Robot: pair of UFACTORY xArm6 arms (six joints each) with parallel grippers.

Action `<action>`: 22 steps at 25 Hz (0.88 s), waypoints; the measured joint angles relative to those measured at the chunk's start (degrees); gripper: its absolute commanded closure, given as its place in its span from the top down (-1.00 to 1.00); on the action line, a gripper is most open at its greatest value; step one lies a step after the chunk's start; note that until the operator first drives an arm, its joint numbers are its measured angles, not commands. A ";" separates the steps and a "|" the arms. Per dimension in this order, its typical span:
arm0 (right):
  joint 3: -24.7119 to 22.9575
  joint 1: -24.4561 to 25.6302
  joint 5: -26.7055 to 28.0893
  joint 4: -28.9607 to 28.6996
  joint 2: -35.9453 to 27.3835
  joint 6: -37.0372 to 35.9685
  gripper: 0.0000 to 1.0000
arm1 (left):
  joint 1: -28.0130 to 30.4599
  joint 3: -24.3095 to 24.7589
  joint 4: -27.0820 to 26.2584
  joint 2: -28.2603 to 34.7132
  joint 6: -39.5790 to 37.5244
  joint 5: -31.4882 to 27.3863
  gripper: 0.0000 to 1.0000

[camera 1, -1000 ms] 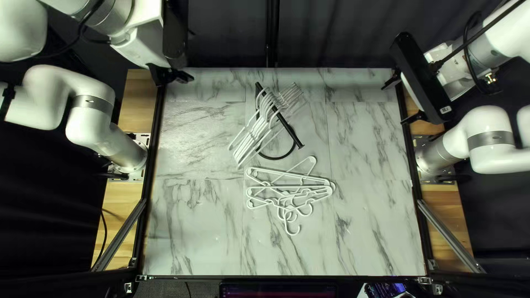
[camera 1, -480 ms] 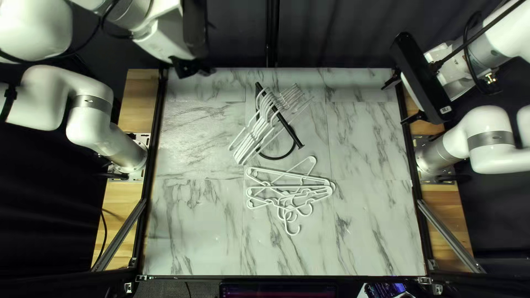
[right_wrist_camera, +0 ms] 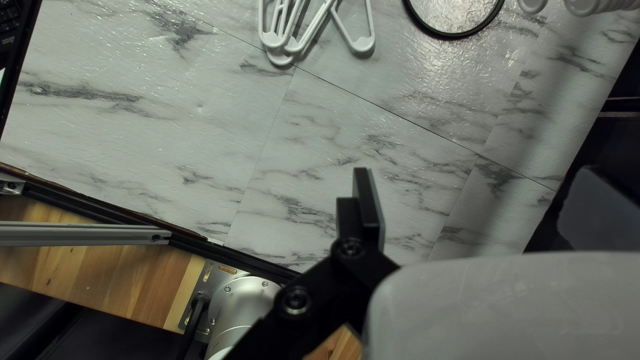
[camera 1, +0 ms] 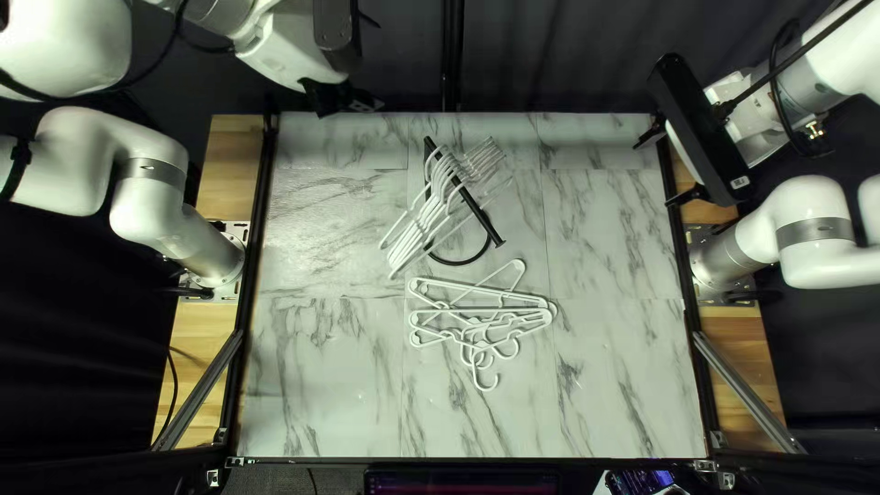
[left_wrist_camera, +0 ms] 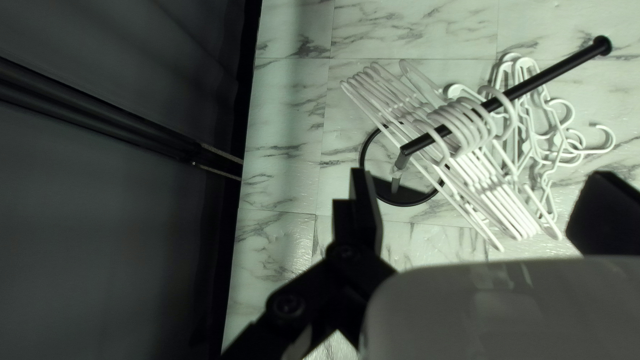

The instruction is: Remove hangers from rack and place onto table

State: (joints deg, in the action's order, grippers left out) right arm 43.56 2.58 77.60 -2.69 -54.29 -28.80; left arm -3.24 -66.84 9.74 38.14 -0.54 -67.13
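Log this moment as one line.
left gripper open; right gripper open; white hangers on black rack; other hangers on table; task unfinished

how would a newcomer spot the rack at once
On the marble-patterned table, toward the dark curtain, white hangers hang in a row. The rack is the black bar through their hooks plus the black ring below; all hangers are white.

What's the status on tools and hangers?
Left tool, right tool both open. Several hangers on rack, other hangers overlapping on table. No obstruction seen at rack.
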 measured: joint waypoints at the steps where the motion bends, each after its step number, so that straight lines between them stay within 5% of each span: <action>1: 0.00 0.00 0.00 0.00 0.00 0.00 1.00 | 0.00 0.00 0.00 0.00 0.00 0.00 1.00; 17: 0.00 0.00 0.00 0.00 0.00 0.00 1.00 | -0.37 -0.22 0.20 -0.40 0.14 -0.30 1.00; 22: 0.00 0.00 0.00 0.00 0.00 0.00 1.00 | -0.54 -2.83 5.56 -5.81 -0.05 -2.43 1.00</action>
State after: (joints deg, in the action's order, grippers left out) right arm 43.56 2.58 77.60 -2.69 -54.29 -28.80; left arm -3.78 -69.67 15.29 32.33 -0.59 -69.56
